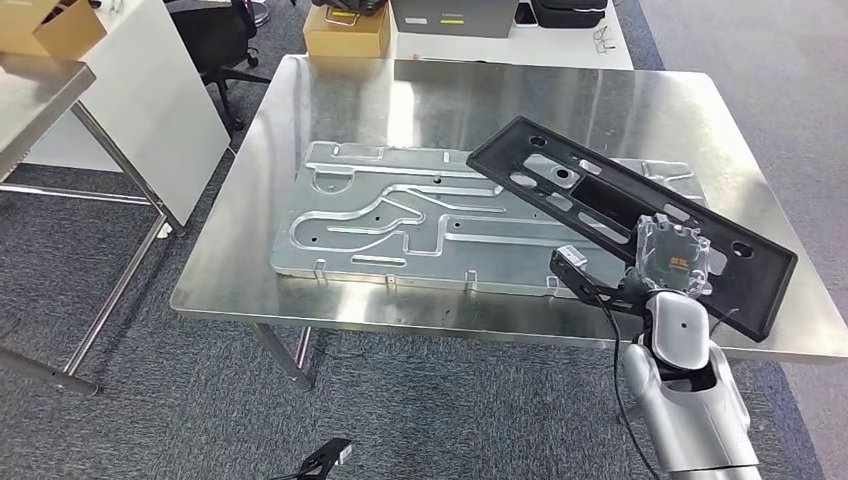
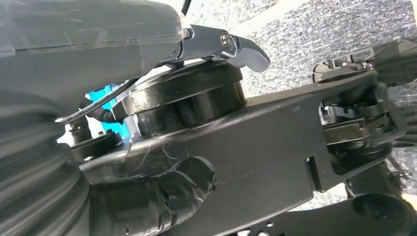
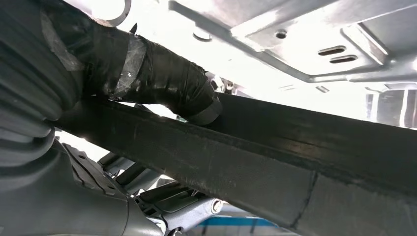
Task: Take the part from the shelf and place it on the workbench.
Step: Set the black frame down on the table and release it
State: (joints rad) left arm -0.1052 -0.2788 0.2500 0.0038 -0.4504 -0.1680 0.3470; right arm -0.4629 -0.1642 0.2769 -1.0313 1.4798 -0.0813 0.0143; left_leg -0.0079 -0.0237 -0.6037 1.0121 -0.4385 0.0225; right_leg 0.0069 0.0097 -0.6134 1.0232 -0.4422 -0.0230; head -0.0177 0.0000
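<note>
My right hand (image 1: 672, 255) holds a long black flat part (image 1: 592, 205) with several cutouts, tilted over the right half of the steel workbench (image 1: 300, 110). The part's far end hangs above a large ribbed silver plate (image 1: 400, 215) lying on the bench. In the right wrist view my taped thumb (image 3: 162, 73) hooks over the edge of the black part (image 3: 275, 162), with the silver plate (image 3: 295, 44) behind it. In the left wrist view my left hand (image 2: 162, 191) has its taped thumb stretched out with nothing in it.
A white table (image 1: 150, 90) and the legs of another metal table (image 1: 110, 290) stand to the left. A cardboard box (image 1: 347, 32) and an office chair (image 1: 215, 40) sit beyond the bench. Grey carpet surrounds it.
</note>
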